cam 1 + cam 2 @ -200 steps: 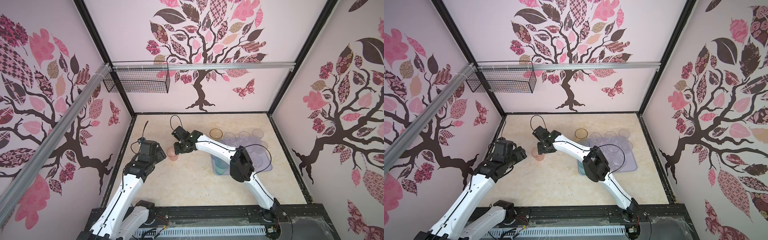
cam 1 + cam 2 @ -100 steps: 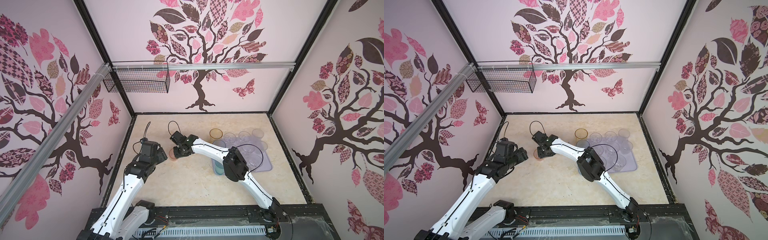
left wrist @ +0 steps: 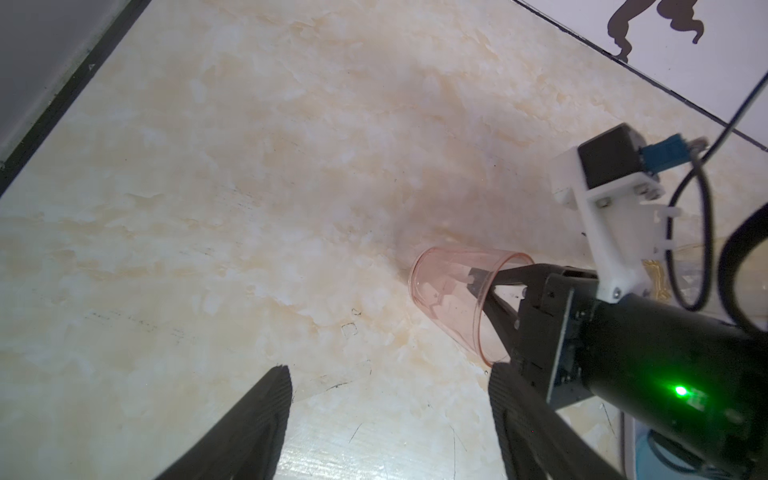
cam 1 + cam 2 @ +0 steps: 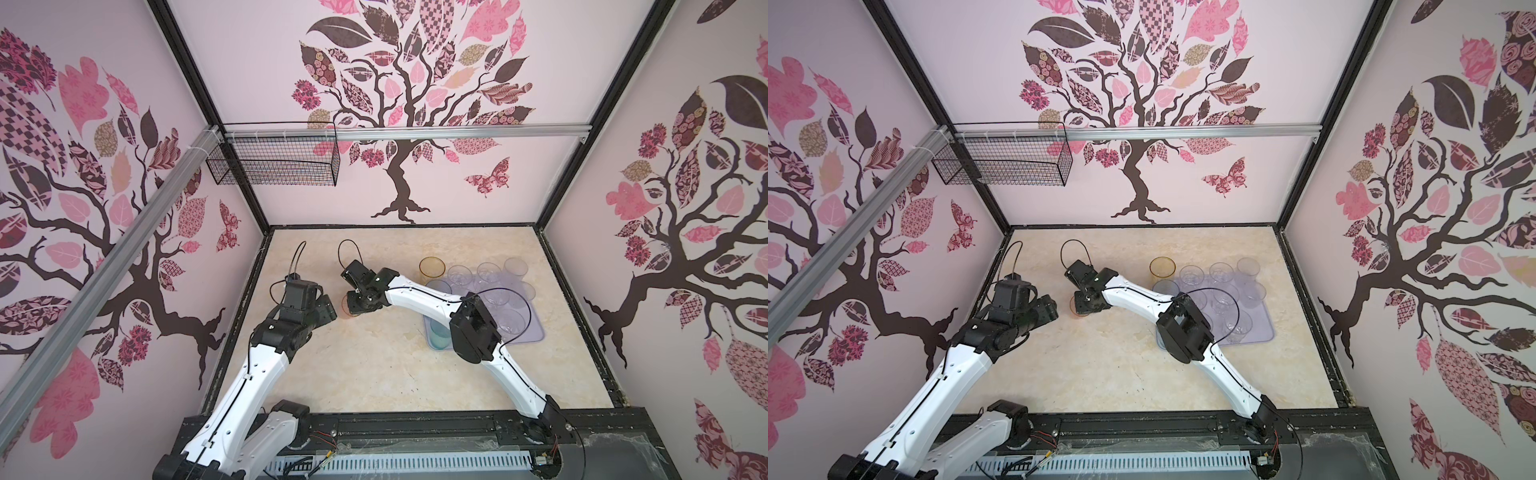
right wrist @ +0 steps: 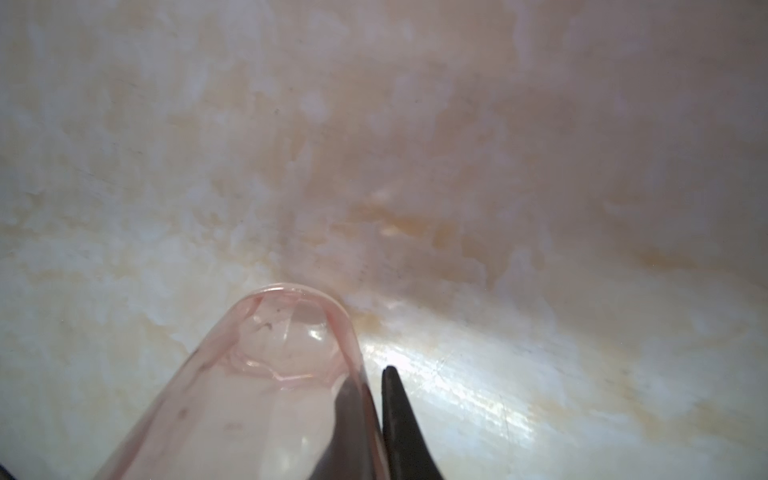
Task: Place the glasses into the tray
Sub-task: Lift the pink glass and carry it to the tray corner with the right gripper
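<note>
A pink glass stands on the marble table at the left, seen in both top views. My right gripper reaches across from the right and is shut on the pink glass's wall, one finger inside the rim and one outside. Just left of the pink glass my left gripper stands open, holding nothing. The pale-lavender tray on the right holds several clear glasses. A teal glass sits at its near left corner, partly behind my right arm.
An amber glass stands at the tray's far left corner. A black wire basket hangs from the rail at the back left. Black frame edges bound the table.
My right gripper has come down over the pink glass and closed on its wall. The left arm has hardly moved and stays open.
</note>
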Motion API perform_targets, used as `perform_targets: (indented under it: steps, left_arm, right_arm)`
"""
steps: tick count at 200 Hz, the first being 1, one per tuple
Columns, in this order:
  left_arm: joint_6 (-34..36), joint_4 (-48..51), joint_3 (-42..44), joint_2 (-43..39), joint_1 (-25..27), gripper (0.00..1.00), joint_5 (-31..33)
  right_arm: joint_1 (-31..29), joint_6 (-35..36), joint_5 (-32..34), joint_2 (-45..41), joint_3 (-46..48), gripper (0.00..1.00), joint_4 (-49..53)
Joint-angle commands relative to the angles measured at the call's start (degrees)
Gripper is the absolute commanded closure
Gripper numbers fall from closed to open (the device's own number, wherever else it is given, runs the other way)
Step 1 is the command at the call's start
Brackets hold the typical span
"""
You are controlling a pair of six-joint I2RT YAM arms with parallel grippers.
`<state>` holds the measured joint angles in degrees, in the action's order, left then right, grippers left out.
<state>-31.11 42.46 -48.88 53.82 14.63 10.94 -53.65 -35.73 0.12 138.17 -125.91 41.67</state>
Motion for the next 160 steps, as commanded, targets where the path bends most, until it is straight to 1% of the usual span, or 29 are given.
perform_targets:
  steps: [1, 22, 39, 55, 72, 90, 113, 129, 143, 160]
  left_arm:
    - [3.8, 2.1, -7.6, 0.2, 0.7, 0.22, 1.0]
    - [5.8, 2.6, -11.9, 1.1, 2.5, 0.22, 0.6]
    - [6.0, 1.2, -14.5, 2.0, 2.8, 0.22, -4.9]
    - [6.5, -0.1, -16.4, 2.9, 3.4, 0.22, -8.8]
    - [6.4, -1.6, -17.2, 4.1, 4.6, 0.23, -11.1]
    - [6.9, -3.3, -16.8, 5.3, 6.5, 0.23, -11.6]
    - [6.6, -5.1, -16.1, 6.9, 7.9, 0.23, -11.8]
    - [6.6, -6.8, -16.1, 8.6, 9.3, 0.23, -11.9]
    - [7.3, -7.7, -17.0, 10.6, 11.8, 0.23, -10.9]
    - [8.6, -9.6, -17.7, 12.8, 16.2, 0.23, -7.9]
  right_arm:
    - [0.1, 2.0, 3.1, -10.7, -0.5, 0.95, 1.8]
    - [0.5, 3.7, 4.8, -14.8, 0.2, 0.95, 3.1]
    - [1.5, 4.3, 4.5, -18.5, 2.8, 0.96, 2.8]
    - [2.8, 4.3, 3.0, -21.9, 5.0, 0.97, 3.0]
    - [3.8, 5.0, 3.5, -26.1, 7.8, 0.97, 3.5]
    - [5.2, 5.8, 5.2, -32.5, 14.3, 0.97, 2.8]
    - [9.7, 4.8, 4.9, -42.3, 25.7, 0.98, 1.4]
    - [12.5, 4.7, 6.3, -49.4, 32.9, 0.99, 1.1]
    - [15.8, 4.6, 6.6, -54.4, 37.0, 0.99, 2.3]
    - [21.1, 5.1, 6.3, -59.6, 41.1, 0.99, 4.5]
